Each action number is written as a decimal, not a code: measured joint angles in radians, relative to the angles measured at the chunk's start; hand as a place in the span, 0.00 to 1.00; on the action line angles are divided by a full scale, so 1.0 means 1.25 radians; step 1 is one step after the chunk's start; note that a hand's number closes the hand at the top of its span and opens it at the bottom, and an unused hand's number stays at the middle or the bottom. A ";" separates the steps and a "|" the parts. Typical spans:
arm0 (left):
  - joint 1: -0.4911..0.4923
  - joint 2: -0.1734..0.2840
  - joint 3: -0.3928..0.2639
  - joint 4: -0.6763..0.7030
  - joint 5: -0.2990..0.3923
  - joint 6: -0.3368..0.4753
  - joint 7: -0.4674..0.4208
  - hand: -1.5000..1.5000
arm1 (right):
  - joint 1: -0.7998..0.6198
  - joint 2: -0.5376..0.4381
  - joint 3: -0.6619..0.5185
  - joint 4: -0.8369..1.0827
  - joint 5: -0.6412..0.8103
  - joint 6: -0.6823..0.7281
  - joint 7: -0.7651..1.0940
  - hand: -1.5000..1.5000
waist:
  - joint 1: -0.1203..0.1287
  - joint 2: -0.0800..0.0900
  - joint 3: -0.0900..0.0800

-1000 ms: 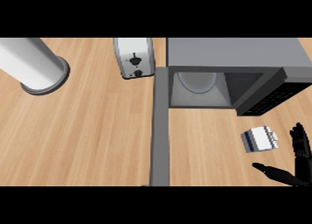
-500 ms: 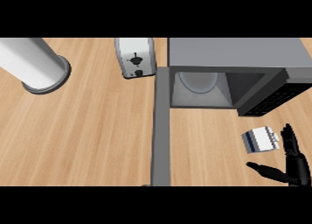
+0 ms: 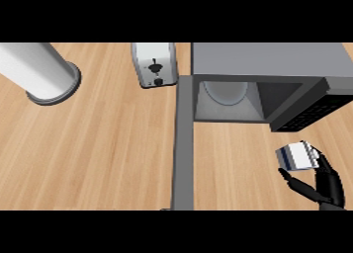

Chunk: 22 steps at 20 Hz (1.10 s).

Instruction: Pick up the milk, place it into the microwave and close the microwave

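Standing over the counter: wooden top fills the frame, split by a grey strip running down the middle. Microwave sits upper right, its door swung open at its left side, seen edge-on as the grey strip, cavity visible and holding nothing of the task. Grey cylinder at upper left, toaster at top centre; neither is involved. Right hand enters at lower right, thumb on one side and fingers on the other side of the milk, apparently closing round it. Milk carton lies on the counter at lower right, right of the open door, well outside the cavity. Progress judged early: grasp being made, lift not evident, placing and door closing both remain. Carton's long axis cannot be told from this steep view; its light top faces upward, edges slightly skewed to the frame. Left hand not seen.
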 measured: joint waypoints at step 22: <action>-0.011 -0.002 0.030 0.040 0.037 -0.038 0.028 0.00 | -0.097 0.167 0.077 -0.026 0.053 -0.011 -0.021 1.00 | -0.007 -0.004 -0.003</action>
